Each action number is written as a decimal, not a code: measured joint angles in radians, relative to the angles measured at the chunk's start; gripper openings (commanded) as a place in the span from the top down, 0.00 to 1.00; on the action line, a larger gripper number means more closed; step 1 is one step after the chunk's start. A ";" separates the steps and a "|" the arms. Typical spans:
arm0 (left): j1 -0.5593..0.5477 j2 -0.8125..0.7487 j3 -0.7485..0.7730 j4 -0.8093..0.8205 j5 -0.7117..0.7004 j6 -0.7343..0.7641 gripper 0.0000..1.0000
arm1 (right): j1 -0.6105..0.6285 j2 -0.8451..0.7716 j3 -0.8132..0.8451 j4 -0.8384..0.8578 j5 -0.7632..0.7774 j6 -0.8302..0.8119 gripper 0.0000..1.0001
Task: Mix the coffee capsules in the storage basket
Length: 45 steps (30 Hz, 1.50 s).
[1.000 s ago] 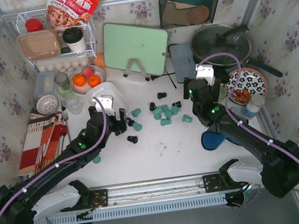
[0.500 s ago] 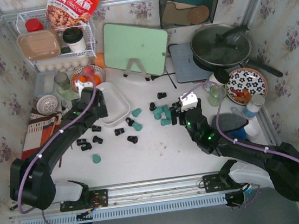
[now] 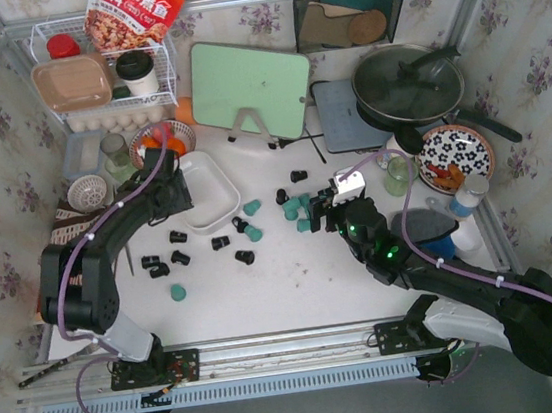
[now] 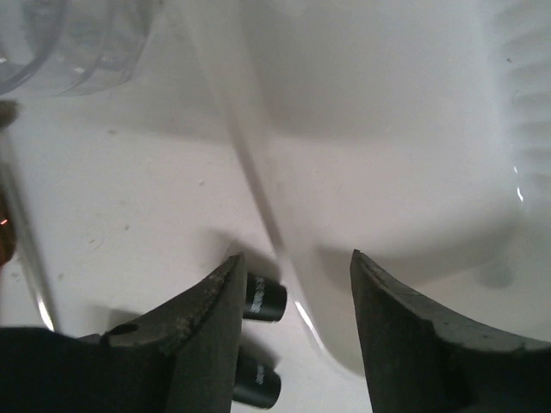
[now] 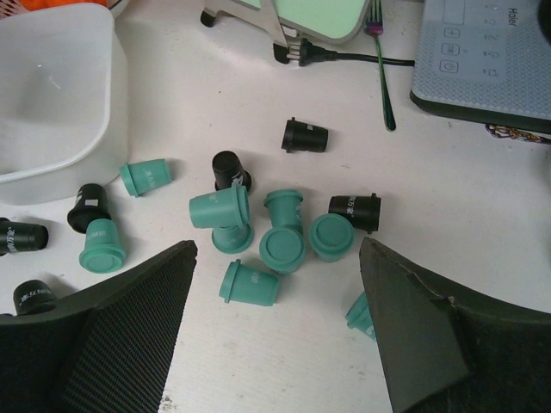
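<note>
At storage basket [image 3: 209, 188] rim | left gripper [image 4: 295, 258] part-open astride | right gripper [image 5: 277, 248] wide, empty

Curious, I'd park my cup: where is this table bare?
Bare: the near strip of table between the scattered coffee capsules and the arm bases, and inside the white storage basket. Crowded: the middle, back edge and left side.

The blurred storage basket [image 4: 387, 129] runs off the view's top and right edges, and just beside it the left gripper [image 4: 294, 255] half hides two coffee capsules [image 4: 263, 298].
</note>
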 measured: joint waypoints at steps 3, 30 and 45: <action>0.005 0.035 0.005 -0.008 0.016 0.000 0.60 | 0.000 -0.003 0.000 -0.002 -0.010 0.001 0.16; 0.002 0.129 0.471 -0.097 0.332 0.663 1.00 | 0.001 0.002 0.002 -0.003 -0.057 0.009 0.16; 0.006 0.464 0.785 -0.288 0.399 1.124 1.00 | 0.002 0.038 0.015 -0.020 -0.069 0.014 0.17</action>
